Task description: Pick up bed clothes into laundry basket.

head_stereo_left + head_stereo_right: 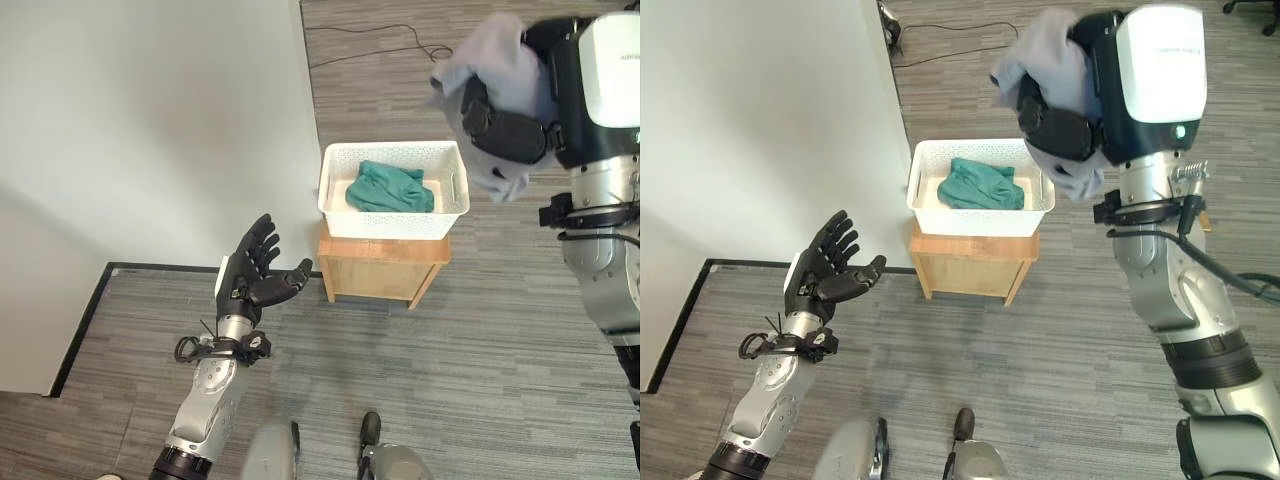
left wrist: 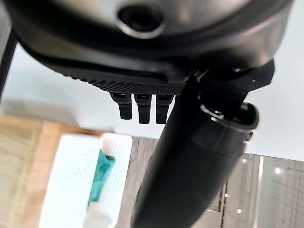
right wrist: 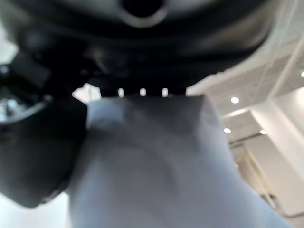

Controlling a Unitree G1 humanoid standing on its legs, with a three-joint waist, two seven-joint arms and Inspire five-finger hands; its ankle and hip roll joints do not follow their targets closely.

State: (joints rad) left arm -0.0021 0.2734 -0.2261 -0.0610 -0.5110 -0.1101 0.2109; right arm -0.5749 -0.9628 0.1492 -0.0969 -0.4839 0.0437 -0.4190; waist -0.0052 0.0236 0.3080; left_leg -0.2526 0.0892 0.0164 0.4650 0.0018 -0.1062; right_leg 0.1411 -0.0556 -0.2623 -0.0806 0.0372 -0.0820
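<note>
A white wall [image 1: 150, 130] is taking up the robot's left side of the scene, its far edges running out of the picture, so its full extent is not showing. In front of it the left hand [image 1: 252, 272] is hovering over the grey striped floor [image 1: 480, 360], palm facing right, fingers spread wide and thumb standing apart, gripping nothing. Just past the edge of the wall, a white perforated laundry basket [image 1: 393, 222] is sitting on a small wooden stand [image 1: 380, 265], and a crumpled teal garment [image 1: 391, 187] is lying inside it against the pale bottom. To the right, the right hand [image 1: 1065, 128] is hanging raised above and beside the basket, its fingers curling round a pale lilac-grey cloth [image 1: 1045, 55] that is bunching over the top of the hand and drooping below it. Much of the cloth is hidden behind the hand and wrist, so its shape and full length are hard to make out; in the right wrist view it is showing as a blurred grey mass [image 3: 161, 166] right under the palm.
</note>
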